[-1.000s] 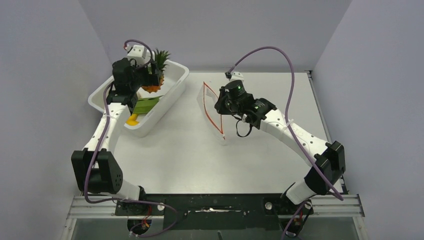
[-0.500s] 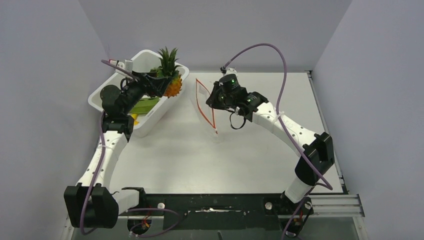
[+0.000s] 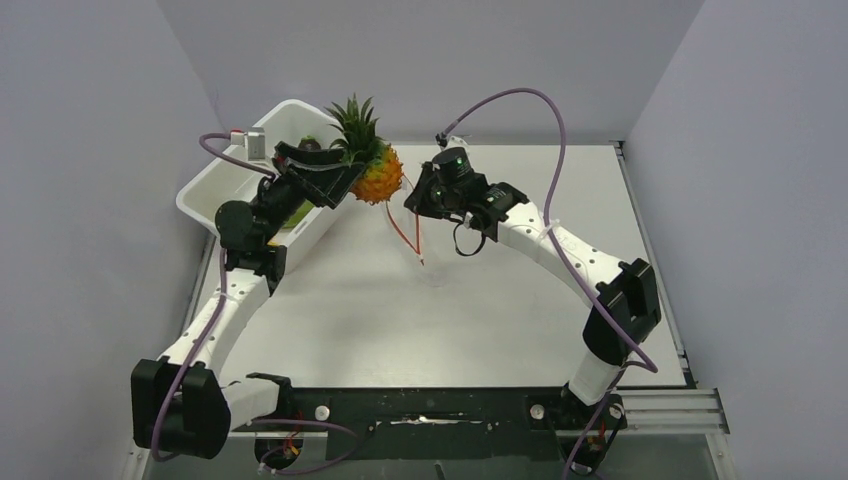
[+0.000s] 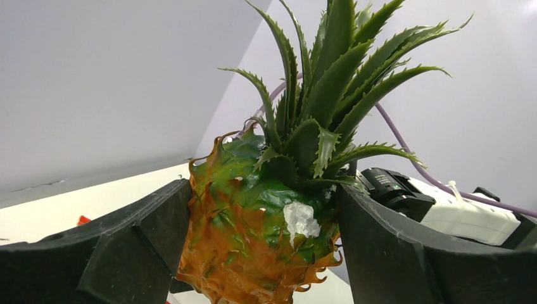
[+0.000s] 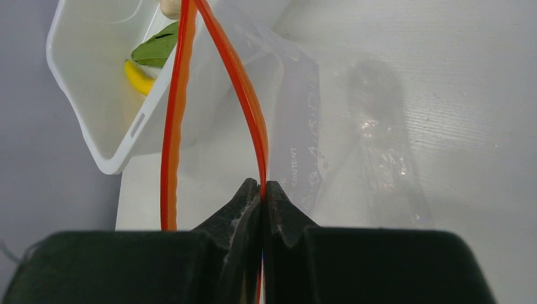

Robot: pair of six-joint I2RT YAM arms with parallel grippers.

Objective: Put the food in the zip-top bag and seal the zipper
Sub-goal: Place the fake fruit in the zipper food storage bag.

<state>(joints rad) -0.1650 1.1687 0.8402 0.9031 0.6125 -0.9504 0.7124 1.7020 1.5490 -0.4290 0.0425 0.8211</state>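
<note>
Our left tool (image 4: 261,247) pinches the pineapple (image 3: 378,176) between its fingers, the fruit's base cut off below. Our right tool (image 5: 262,193), pressed together, pinches one zipper (image 5: 248,111) strip; the zip-top bag (image 5: 329,120) spreads ahead of it, its clear film hard to trace against the table (image 5: 456,88). Beyond, the tub (image 5: 82,101) half hides a banana (image 5: 136,77). We read only "CONTENT" on the bag.

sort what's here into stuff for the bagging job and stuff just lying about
For the job: pineapple, shut in the left gripper; zip-top bag with red zipper, pinched by the right gripper; banana; green leaf.
Lying about: white tub, purple cable.
</note>
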